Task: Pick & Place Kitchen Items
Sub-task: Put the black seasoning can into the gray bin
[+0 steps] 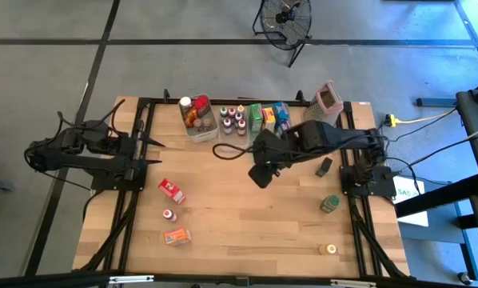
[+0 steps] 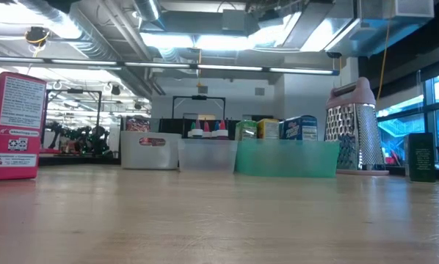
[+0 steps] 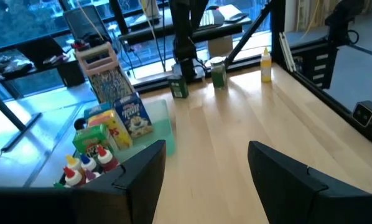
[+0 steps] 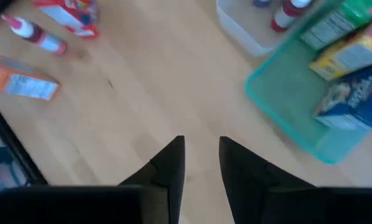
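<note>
Step in hand: the right gripper [image 1: 260,175] hangs empty over bare wood just in front of the bins, its fingers [image 4: 171,163] drawn near together with a narrow gap and nothing between them. I judge it is between items: one delivery done, the next pick not begun.
Next move: it calls for a reach toward the front of the table, opening wider and lining up over one loose item before descending.
Front of table, left: three loose kitchen items, an orange box [image 1: 177,236], a small red-capped bottle [image 1: 169,215] and a red box [image 1: 172,190], lying apart from one another.
Front of table, right: one small yellow-capped bottle [image 1: 330,249] and one green jar [image 1: 329,204]; farther back, one dark green box [image 1: 324,166] by the right arm's base.
Left gripper [image 3: 204,171]: waiting at the table's left edge, jaws apart, holding nothing.
Back row, bins: one clear bin [image 1: 189,128] with jars inside, number unclear; a second clear bin [image 1: 230,132] with about six little bottles; one green tray [image 4: 285,99] holding three or four boxes.
Back right: one metal box grater [image 2: 354,125] with a pink top, upright beside the tray.
</note>
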Controlling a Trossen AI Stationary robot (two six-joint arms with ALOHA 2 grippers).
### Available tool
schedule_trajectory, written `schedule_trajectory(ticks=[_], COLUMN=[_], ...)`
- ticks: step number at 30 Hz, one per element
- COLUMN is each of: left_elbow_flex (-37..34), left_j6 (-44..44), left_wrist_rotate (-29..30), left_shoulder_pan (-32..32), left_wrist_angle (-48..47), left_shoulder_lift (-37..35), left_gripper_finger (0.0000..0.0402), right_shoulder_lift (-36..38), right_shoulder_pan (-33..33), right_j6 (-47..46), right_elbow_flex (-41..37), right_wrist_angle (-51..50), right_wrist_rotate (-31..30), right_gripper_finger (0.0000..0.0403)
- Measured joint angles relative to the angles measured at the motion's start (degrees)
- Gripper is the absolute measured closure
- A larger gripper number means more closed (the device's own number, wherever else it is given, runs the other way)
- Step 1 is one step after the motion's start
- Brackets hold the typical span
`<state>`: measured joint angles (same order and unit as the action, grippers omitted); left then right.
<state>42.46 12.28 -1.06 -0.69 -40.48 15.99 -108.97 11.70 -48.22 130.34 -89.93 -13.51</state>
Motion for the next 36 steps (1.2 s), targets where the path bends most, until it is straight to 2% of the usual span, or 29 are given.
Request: schedule_trajectory(ticks=[6, 11, 17, 21, 27, 32, 36], left_elbow_flex=[0.0, 0.0, 0.0, 0.0, 0.0, 0.0, 0.0], left_j6=[-1.03, -1.04, -1.05, -1.23, -1.23, 0.2, 1.64], left_wrist_rotate=[-0.01, -0.01, 0.02, 0.04, 0.09, 0.94, 3.34], left_shoulder_pan=[0.0, 0.0, 0.0, 0.0, -0.02, -0.02, -0.02], left_wrist_angle=[-2.21, -4.89, -4.52, -4.7, -4.73, -4.1, -4.11], left_shoulder_lift=[0.02, 0.02, 0.02, 0.01, 0.02, 0.01, 0.02], left_gripper_finger=[0.0178, 0.0178, 0.0178, 0.0178, 0.0178, 0.0178, 0.0178], right_shoulder_lift=[11.76, 26.4, 38.51, 40.78, 40.46, 40.43, 40.42], right_shoulder_pan=[-0.13, 2.45, 6.09, 5.83, 4.42, 3.25, 3.21], right_j6=[-8.59, -26.75, -43.71, -47.8, -44.11, -39.16, -40.65], right_elbow_flex=[-14.26, -30.77, -44.44, -47.62, -47.79, -47.79, -47.79], right_wrist_angle=[-0.06, -0.11, -0.12, 0.09, 2.89, 6.43, 6.44], right_wrist_rotate=[4.01, 4.53, -1.9, -5.8, -8.66, -6.32, -4.66], right_gripper_finger=[0.0302, 0.0302, 0.0302, 0.0302, 0.0302, 0.0302, 0.03])
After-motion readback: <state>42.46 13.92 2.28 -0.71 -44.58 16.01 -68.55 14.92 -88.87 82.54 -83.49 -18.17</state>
